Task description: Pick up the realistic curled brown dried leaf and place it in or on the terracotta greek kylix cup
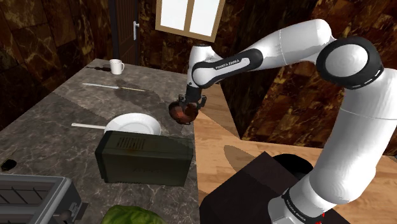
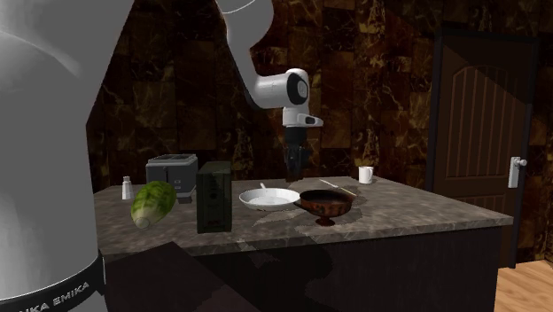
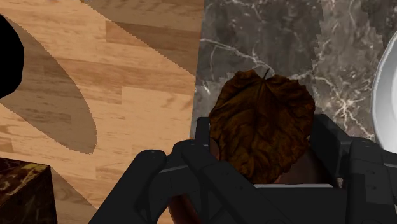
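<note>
Gripper (image 1: 189, 103) is seen clamped on the leaf (image 3: 261, 124). The leaf is clasped between the two fingers (image 3: 327, 143); it is brown and curled, stem tip pointing away from the hand. Gripper is held in the air over the counter (image 1: 57, 121), near its edge, with floor (image 3: 127, 95) planks seen just past that edge.

Cup (image 2: 326, 205) is found below the gripper. It is directly under it in the shoulder view, but a little off to one side in the second exterior view, so exact alignment cannot be told. Reddish-brown patches are glimpsed under the leaf in the wrist view, likely the cup's bowl, not certain. No contact between leaf and cup is seen.

Plate (image 1: 133, 123) is set just beside the cup, on the side away from the counter edge. Box (image 1: 145, 159) is set near the plate and apart from the gripper. Mug (image 1: 116, 66) is well apart, at the counter's far end.

Progress: the pick is judged done, as the leaf is gripped and clear of the counter. The carry to the cup is judged nearly done. Left to do: gripper to be centred over the bowl if needed and lowered, fingers opened, leaf dropped in or on the cup, hand pulled back. The leaf is light and may cling to a finger on release.
</note>
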Controlling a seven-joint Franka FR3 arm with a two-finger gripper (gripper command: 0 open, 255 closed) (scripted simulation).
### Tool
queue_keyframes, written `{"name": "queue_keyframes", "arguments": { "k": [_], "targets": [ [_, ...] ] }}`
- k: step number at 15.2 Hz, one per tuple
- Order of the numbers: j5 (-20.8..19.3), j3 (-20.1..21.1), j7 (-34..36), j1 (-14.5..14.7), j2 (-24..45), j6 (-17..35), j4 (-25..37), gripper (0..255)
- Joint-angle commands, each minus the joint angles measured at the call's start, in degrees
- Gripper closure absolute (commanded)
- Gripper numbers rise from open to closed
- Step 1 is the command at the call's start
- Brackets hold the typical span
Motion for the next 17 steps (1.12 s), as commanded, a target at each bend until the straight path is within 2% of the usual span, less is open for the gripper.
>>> {"name": "queue_keyframes", "arguments": {
  "k": [1, 7, 8, 17],
  "targets": [
    [-0.86, -0.82, -1.14, -0.18, 3.51, -1.80, 5.19, 255],
    [-2.75, -2.91, -4.38, 0.62, 15.82, -9.61, 25.24, 255],
    [-3.14, -3.44, -5.43, 1.09, 19.79, -12.37, 32.04, 255],
    [-4.00, -4.09, -4.84, 1.32, 22.92, -7.46, 30.19, 255]
  ]
}}
